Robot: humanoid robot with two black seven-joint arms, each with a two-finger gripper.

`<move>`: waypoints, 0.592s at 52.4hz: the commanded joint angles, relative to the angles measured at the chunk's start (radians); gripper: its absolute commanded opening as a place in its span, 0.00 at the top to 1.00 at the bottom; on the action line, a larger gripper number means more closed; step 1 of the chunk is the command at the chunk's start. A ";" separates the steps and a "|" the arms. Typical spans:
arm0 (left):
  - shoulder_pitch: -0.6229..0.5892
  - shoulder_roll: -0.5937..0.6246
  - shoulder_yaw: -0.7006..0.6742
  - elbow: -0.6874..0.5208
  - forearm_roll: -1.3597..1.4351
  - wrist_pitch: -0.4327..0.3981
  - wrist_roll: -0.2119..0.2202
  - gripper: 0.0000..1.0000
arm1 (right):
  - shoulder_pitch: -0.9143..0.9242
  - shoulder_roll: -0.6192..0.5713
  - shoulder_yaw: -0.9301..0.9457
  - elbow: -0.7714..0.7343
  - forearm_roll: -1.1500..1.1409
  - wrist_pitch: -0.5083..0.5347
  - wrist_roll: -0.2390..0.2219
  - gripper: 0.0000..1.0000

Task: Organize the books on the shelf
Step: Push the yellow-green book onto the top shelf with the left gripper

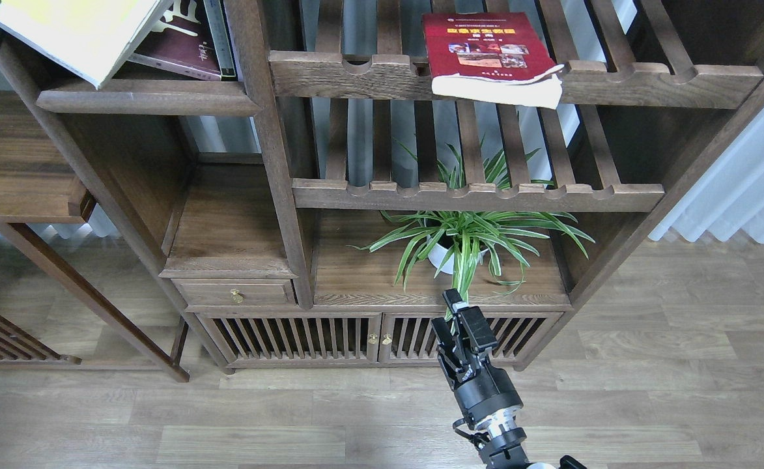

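Nearest, the right gripper [454,319] rises from the bottom edge over the wooden floor [649,391], in front of the cabinet doors [368,339]. It holds nothing; its dark fingers overlap, so how far they are parted cannot be told. The left arm shows only as a dark sliver at the top left edge, its gripper partly in sight. Behind the right gripper a potted plant [466,234] spreads under a slatted rack [479,194]. Farther up, the red book [486,55] lies on the upper slatted rack [649,81], overhanging its front rail. At top left, the left gripper holds the pale cream book [82,32], cut off by the frame, in front of the shelf and the maroon book [183,42].
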 commanded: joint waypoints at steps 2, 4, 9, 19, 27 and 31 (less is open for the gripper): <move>-0.025 0.016 -0.004 0.005 0.035 0.000 0.002 0.96 | 0.000 0.000 -0.001 0.000 0.000 0.000 0.000 0.15; -0.027 0.018 -0.004 0.008 0.064 0.000 0.002 0.96 | 0.000 0.000 -0.001 0.000 0.000 0.000 0.000 0.15; -0.031 0.018 -0.006 0.022 0.115 0.000 0.000 0.97 | -0.003 0.000 -0.001 0.000 0.002 0.000 0.000 0.15; -0.036 0.018 -0.029 0.052 0.198 0.000 0.000 0.97 | -0.006 0.000 -0.002 0.000 0.000 0.000 0.000 0.15; -0.039 0.016 -0.049 0.065 0.262 0.000 -0.018 0.97 | -0.008 0.000 -0.024 0.005 -0.001 0.000 0.000 0.15; -0.039 0.007 -0.055 0.065 0.297 0.000 -0.027 0.97 | -0.006 0.000 -0.038 0.011 -0.003 0.000 0.000 0.15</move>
